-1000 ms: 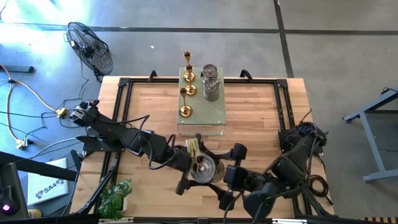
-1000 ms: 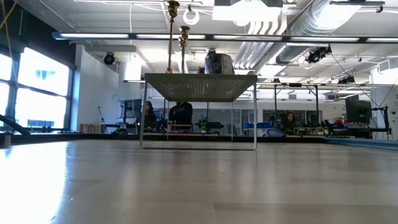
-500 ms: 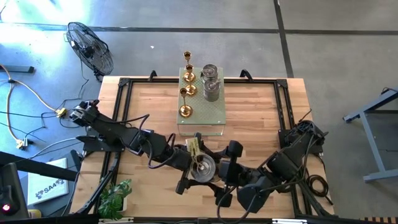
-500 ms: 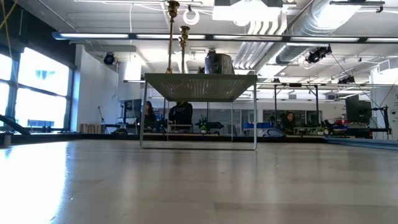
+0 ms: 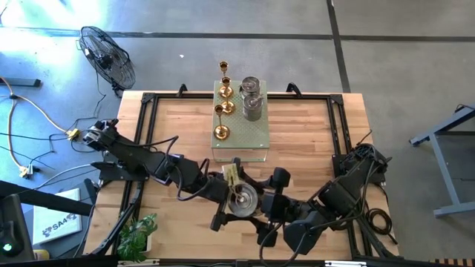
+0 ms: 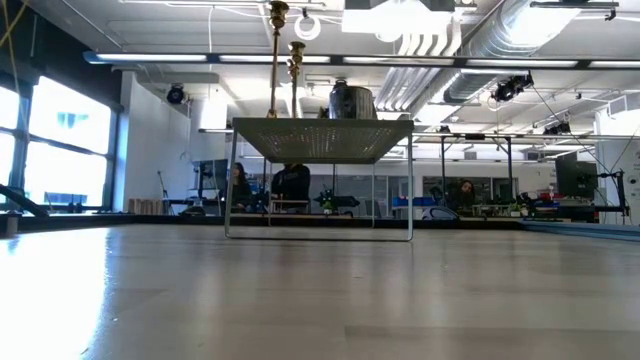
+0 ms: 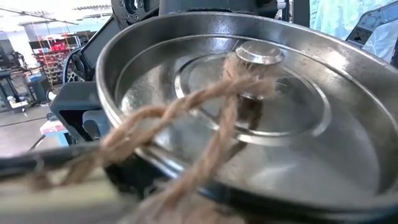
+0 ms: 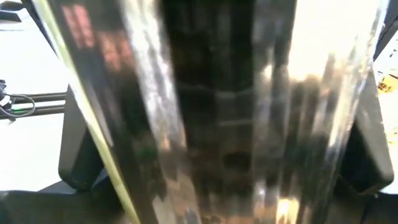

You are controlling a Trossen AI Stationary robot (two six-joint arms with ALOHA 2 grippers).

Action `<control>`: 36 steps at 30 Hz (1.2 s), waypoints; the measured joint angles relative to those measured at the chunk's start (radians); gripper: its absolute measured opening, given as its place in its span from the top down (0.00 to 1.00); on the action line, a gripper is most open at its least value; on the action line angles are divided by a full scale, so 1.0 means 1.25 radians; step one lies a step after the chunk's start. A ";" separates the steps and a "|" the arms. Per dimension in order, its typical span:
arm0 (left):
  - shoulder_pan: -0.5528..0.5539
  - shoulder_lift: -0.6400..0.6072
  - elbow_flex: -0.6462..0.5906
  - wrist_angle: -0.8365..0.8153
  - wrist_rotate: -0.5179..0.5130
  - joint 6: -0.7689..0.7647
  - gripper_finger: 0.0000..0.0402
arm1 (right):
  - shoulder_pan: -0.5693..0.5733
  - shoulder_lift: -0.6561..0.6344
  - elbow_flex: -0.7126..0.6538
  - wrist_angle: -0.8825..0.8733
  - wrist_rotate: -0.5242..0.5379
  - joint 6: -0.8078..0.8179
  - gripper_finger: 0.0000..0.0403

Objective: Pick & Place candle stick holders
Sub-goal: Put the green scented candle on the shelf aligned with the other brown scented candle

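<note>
Wooden table [image 5: 312, 148]: pale green perforated box [image 5: 256, 137] at the far middle, already carrying three gold holders [image 5: 222, 132] and two silver ones [image 5: 253, 110]
Silver holder [image 5: 243, 199]: near edge, between both grippers, twine tag [image 7: 186, 112] draped into it
Left gripper [image 5: 228, 194]: against it, grip cannot tell
Right gripper [image 5: 266, 204]: straddles its wall, hold cannot tell
Risk: both pulling at once could tip or drop it; twine may snag

left end effector [image 5: 236, 200] wide | right end effector [image 5: 261, 205] wide, meeting

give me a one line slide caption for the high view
Both grippers, left and right, flank a silver holder near the table's front edge; five holders sit on the green box.
</note>
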 joint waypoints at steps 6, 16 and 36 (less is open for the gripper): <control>0.000 0.000 0.000 0.009 -0.020 -0.040 0.03 | -0.002 0.000 0.000 -0.013 0.006 0.001 0.11; -0.001 0.002 0.000 0.048 -0.021 -0.039 0.02 | -0.002 -0.001 0.002 -0.025 0.009 0.001 0.12; -0.019 -0.146 0.001 0.132 0.021 -0.041 0.02 | 0.035 -0.062 -0.001 -0.056 0.080 -0.068 0.10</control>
